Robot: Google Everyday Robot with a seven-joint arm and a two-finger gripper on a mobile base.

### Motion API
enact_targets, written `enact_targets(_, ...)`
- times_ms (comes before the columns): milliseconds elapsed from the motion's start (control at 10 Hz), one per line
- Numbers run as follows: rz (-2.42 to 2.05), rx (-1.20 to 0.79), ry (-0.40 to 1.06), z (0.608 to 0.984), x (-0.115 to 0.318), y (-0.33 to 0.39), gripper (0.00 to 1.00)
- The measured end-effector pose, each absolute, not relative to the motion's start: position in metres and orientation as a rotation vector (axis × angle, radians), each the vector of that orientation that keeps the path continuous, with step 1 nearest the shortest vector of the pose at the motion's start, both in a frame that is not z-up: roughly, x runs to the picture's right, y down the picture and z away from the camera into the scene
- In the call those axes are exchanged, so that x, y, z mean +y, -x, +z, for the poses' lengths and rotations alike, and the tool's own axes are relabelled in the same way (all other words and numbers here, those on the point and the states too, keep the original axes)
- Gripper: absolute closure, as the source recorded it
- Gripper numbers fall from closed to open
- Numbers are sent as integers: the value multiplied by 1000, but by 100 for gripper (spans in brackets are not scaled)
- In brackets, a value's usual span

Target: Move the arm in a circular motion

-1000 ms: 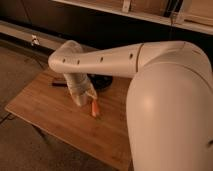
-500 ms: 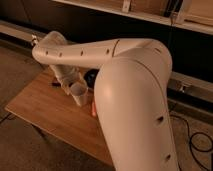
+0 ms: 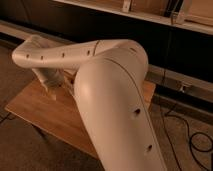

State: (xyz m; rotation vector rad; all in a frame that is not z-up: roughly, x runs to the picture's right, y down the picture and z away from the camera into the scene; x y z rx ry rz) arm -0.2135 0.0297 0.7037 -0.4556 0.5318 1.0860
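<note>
Arm (image 3: pixel 112 95) looms over the wooden bench (image 3: pixel 42 116), end effector (image 3: pixel 52 87) low beneath it, grip impossible to tell.

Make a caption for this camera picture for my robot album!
Cream-white arm bends over a wooden table, gripper hanging low near its far edge.

so the arm (image 3: pixel 112 95) is bent sharply at the elbow out left, with the pincer (image 3: pixel 52 86) tucked low under the forearm
</note>
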Motion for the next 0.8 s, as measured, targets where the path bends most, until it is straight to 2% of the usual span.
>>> enact_targets(500,1131,604,464,659,61,161,35)
enact_targets(800,1230,657,344,655,45,89,35)
